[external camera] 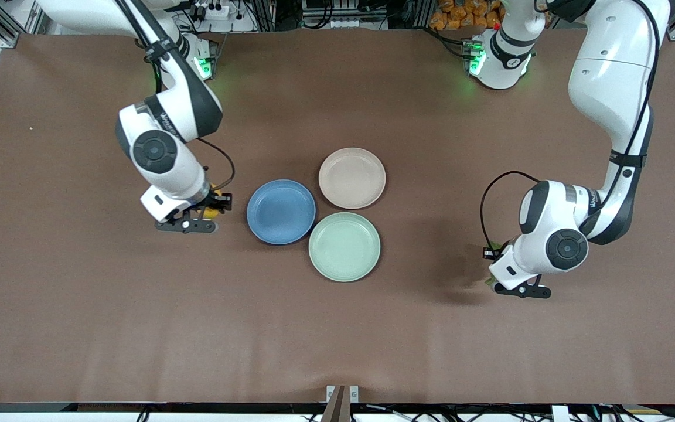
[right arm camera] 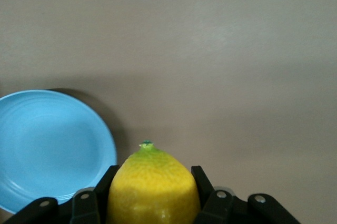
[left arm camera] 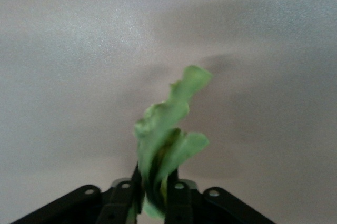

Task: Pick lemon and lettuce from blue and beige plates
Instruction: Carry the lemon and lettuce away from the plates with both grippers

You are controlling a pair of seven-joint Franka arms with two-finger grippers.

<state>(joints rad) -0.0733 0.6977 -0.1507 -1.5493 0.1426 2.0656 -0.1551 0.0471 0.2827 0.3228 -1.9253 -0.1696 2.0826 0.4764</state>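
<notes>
The only lettering I can find is a small grey word on each of my forearm cuffs, too small to read. From the front my left gripper [external camera: 493, 280] is almost wholly hidden under my own wrist; only a sliver of green peeks out there. My left wrist view settles it: the lettuce [left arm camera: 166, 142], a thin, wrinkly, pale green leaf, stands up between my black fingers [left arm camera: 122, 203], pinched at its stem end, over the bare brown counter [external camera: 79, 328] toward my left arm's end. My right gripper [external camera: 211, 205] is pressed against the lemon [right arm camera: 152, 187], a pebbled yellow oval with a tiny green nub; its lower half is cut off in the right wrist view, and from the front only a yellow edge shows. It is held in the air, off to one side of the blue plate [external camera: 281, 211]. That plate, the beige plate [external camera: 352, 177] and a mint-green plate [external camera: 344, 246] are round, matte, shallow-rimmed, clustered rim to rim mid-counter, nothing on them.
</notes>
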